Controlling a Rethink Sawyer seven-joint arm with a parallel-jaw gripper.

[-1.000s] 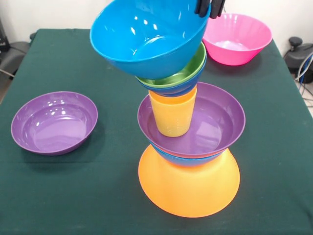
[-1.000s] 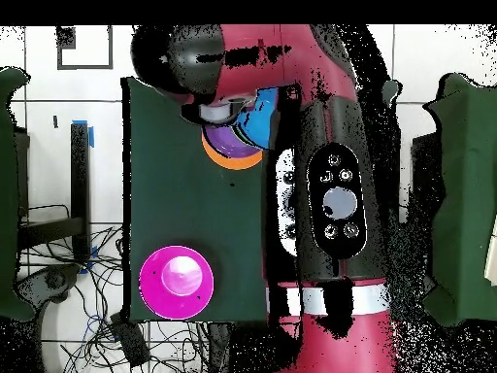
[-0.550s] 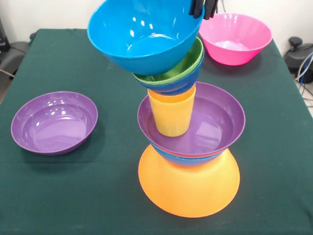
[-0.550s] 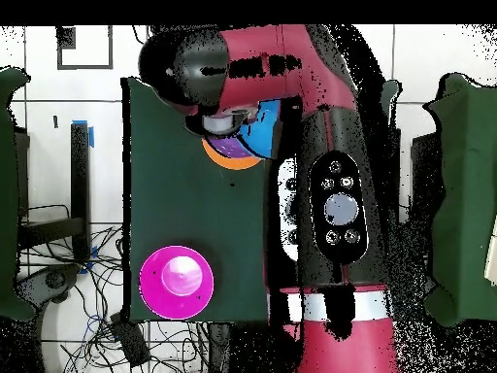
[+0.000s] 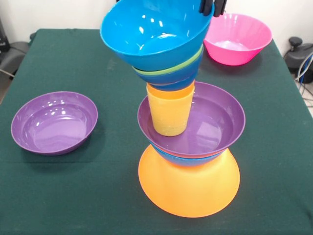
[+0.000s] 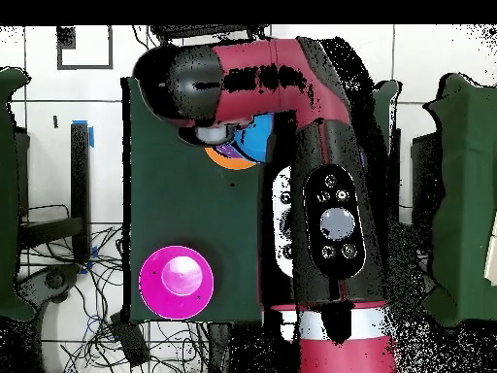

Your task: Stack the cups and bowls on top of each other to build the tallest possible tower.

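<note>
Since the earlier frames, bright blue bowl (image 5: pixel 157 32) has swung right and settled lower into green bowl (image 5: pixel 191 63) atop orange cup (image 5: pixel 169 110), tilted. Gripper (image 5: pixel 212 7) pinches its far rim. Tower (image 5: pixel 190 147) stands mid-table (image 5: pixel 73 196); release looks near, lean risky.

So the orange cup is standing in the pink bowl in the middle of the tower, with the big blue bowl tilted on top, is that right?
Not quite. The front view shows the orange cup standing in a purple bowl, not the pink one. The pink bowl sits apart on the table, away from the tower. The rest holds: the big blue bowl is tilted on top.
</note>
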